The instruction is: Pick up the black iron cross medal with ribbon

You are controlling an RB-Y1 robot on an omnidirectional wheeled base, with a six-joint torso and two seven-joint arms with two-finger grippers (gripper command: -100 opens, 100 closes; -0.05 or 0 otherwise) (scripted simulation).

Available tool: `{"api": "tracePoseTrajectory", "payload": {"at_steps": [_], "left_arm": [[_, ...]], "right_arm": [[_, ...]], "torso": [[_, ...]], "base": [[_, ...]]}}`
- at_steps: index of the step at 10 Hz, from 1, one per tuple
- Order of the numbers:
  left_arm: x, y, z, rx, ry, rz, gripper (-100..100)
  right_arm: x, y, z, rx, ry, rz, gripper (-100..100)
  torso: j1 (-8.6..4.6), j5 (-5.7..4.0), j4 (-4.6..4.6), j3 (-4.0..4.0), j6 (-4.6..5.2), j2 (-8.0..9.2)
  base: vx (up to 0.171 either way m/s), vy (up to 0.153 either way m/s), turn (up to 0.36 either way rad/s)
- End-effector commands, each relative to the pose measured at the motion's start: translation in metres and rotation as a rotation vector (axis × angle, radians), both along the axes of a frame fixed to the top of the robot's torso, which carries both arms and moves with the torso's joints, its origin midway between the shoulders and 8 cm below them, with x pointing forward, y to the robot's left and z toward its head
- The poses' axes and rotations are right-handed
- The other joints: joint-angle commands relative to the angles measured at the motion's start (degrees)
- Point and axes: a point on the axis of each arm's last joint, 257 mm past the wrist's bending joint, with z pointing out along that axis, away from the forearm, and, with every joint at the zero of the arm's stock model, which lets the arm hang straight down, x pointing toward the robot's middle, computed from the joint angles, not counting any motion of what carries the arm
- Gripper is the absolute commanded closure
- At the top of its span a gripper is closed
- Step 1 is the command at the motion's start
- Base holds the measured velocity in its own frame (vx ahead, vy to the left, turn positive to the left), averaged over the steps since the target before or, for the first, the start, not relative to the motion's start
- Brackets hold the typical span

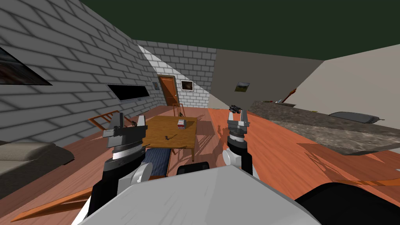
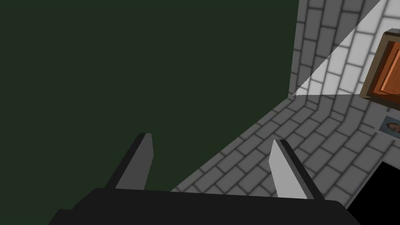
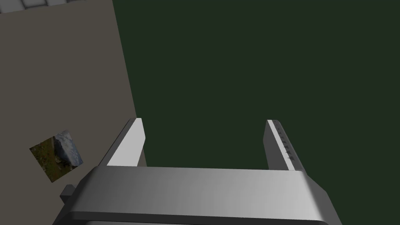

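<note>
A small dark object (image 1: 168, 137), apparently the medal, lies on the brown wooden table (image 1: 156, 133) ahead of me, near its front half. Its shape is too small to make out. My left gripper (image 1: 129, 120) is raised at the table's left edge, open and empty, as the left wrist view confirms (image 2: 213, 146). Right of the table, my right gripper (image 1: 237, 116) is held up over the floor; it is open with nothing between its fingers (image 3: 207, 131). Both hands point upward, away from the table top.
A red and white box (image 1: 181, 124) stands on the table's far right part. A chair (image 1: 178, 109) sits behind the table and a blue seat (image 1: 158, 162) is tucked under its front. A couch (image 1: 23, 154) lies left, a long stone counter (image 1: 312, 125) right.
</note>
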Motion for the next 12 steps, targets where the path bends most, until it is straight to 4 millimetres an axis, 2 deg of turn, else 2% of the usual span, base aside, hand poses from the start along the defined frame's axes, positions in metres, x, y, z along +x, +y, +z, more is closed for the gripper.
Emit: {"api": "tracePoseTrajectory", "payload": {"at_steps": [1,6,7,10,12], "left_arm": [[0.007,-0.002,-0.006,0.020,0.022,-0.023,-100],[0.051,0.007,-0.050,0.028,0.159,-0.105,-100],[0.052,0.008,-0.054,0.026,0.167,-0.104,-100],[0.087,0.028,-0.086,-0.025,0.267,-0.138,-100],[0.100,0.038,-0.103,-0.053,0.312,-0.143,-100]], "right_arm": [[0.000,0.000,0.000,0.000,0.000,0.000,0],[0.000,0.000,0.000,0.000,0.000,0.000,0],[0.000,0.000,0.000,0.000,0.000,0.000,0],[0.000,0.000,0.000,0.000,0.000,0.000,0],[0.000,0.000,0.000,0.000,0.000,0.000,0]], "torso": [[0.00,0.00,0.00,0.00,0.00,0.00],[0.19,0.04,0.01,0.03,0.00,0.05],[0.22,0.05,0.01,0.03,0.00,0.06],[0.21,0.05,0.01,0.02,0.01,0.04],[0.20,0.05,0.01,0.02,-0.01,0.03]], "base": [[-0.003,0.010,-0.007],[-0.015,0.035,-0.021],[-0.014,0.039,-0.014],[-0.017,0.049,-0.035],[-0.014,0.041,-0.020]]}}
